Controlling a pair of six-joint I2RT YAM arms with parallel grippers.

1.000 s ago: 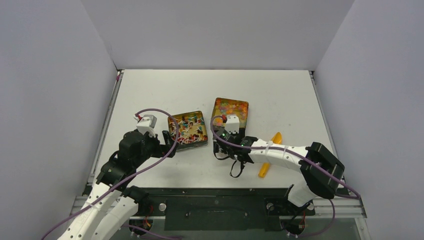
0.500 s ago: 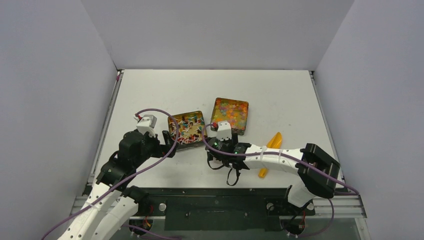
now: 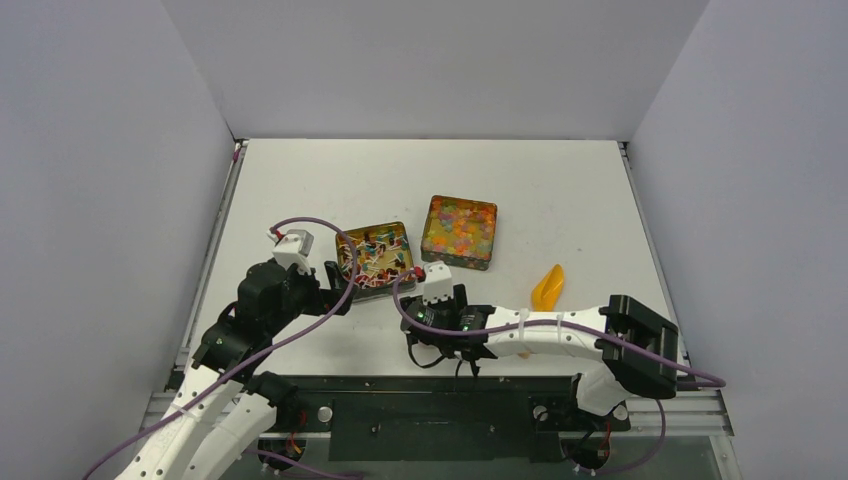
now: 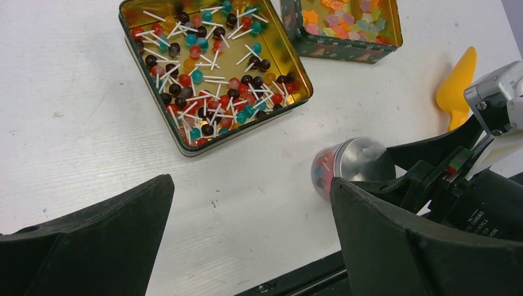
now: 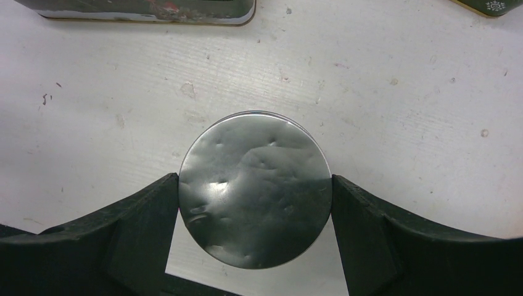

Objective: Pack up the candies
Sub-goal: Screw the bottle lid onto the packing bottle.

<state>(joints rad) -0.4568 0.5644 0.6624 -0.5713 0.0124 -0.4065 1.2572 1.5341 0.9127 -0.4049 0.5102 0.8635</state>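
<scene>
Filling a tin (image 4: 277, 49), candies (image 4: 210, 80) (red, blue, dark) bear white sticks.

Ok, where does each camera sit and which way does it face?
Top external: above and behind the bases, looking down on the table; left arm and right arm show.
Left wrist: on the left arm, looking down across the lollipop tin; left claw open at the bottom.
Right wrist: looking straight down on the jar, gripped by the right claw.
Shared: both wrist views show the jar.

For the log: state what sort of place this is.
Likely a robot lab cell: bare grey walls box in a white table, with two arms mounted on a metal frame at its near edge.
</scene>
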